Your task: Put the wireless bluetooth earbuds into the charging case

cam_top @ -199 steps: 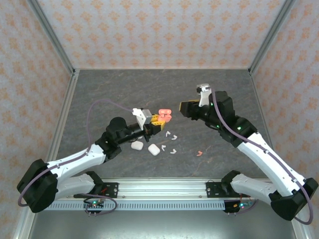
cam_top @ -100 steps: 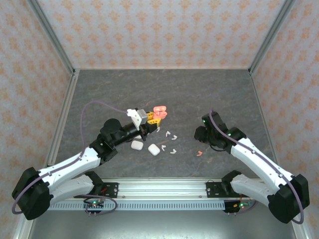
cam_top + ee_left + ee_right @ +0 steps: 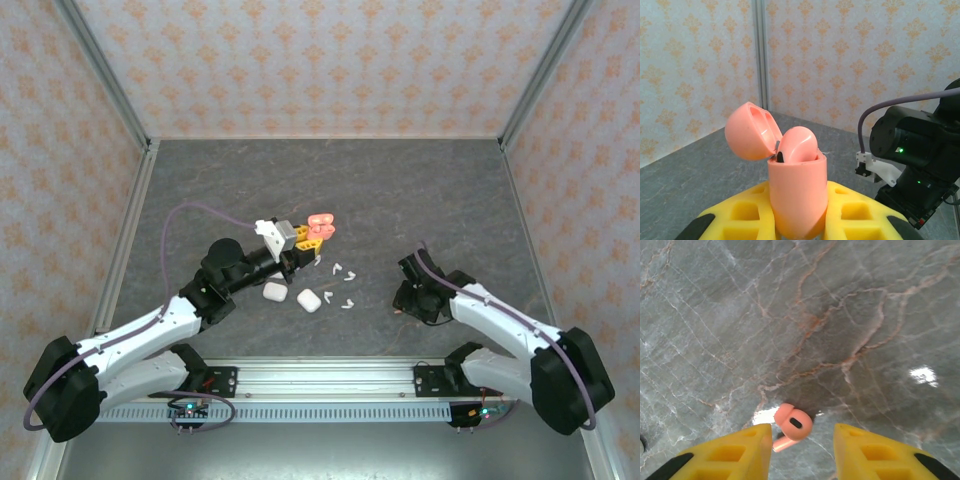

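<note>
Grey marble surface (image 3: 400, 190), patterned walls behind. L tool (image 3: 310, 238) clamped on pink case (image 3: 797, 190), held upright nr centre, lid flipped open. R tool (image 3: 799, 432) low at front-right, fingers parted, gripping nothing, straddling pink earbud (image 3: 792, 422) lying on surface betw. them. Two white cases (image 3: 275, 292) below L tool; white earbuds (image 3: 345, 270) scattered just beside.

Left gripper (image 3: 797, 222): yellow fingers (image 3: 740, 215) clamped on an upright pink case (image 3: 797, 195), lid (image 3: 751, 131) hinged open leftward. One pink earbud (image 3: 799, 144) seated inside. Right arm (image 3: 915, 160) with purple cable (image 3: 890, 105) behind, at right.
</note>
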Motion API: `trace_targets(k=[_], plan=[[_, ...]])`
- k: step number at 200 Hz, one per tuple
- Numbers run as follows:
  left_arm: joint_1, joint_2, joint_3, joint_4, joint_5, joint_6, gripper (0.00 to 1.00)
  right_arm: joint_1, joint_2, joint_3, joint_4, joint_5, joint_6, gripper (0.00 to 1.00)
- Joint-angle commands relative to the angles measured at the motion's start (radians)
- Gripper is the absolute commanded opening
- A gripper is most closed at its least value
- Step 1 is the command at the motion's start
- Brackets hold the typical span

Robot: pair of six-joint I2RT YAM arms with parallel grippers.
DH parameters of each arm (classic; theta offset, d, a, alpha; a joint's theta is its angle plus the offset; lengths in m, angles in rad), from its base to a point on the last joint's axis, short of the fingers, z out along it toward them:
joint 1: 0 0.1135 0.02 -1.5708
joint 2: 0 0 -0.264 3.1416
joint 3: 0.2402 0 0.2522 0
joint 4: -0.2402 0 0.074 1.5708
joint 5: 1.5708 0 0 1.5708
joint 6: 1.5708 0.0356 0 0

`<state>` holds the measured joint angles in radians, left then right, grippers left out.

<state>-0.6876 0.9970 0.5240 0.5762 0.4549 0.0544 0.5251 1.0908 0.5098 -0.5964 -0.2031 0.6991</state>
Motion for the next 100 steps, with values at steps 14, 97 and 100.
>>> trace_targets(k=[14,97,100], plan=[[-0.012,-0.023,-0.019,0.012,-0.013,0.02,0.0,0.012,0.042,0.009,0.071,-0.01,0.017,0.37],[-0.012,-0.026,-0.015,-0.007,-0.019,0.019,0.0,0.027,0.07,-0.003,0.081,0.017,0.026,0.34],[-0.012,-0.026,-0.015,-0.008,-0.019,0.019,0.0,0.027,0.073,-0.004,0.082,0.018,0.026,0.34]])
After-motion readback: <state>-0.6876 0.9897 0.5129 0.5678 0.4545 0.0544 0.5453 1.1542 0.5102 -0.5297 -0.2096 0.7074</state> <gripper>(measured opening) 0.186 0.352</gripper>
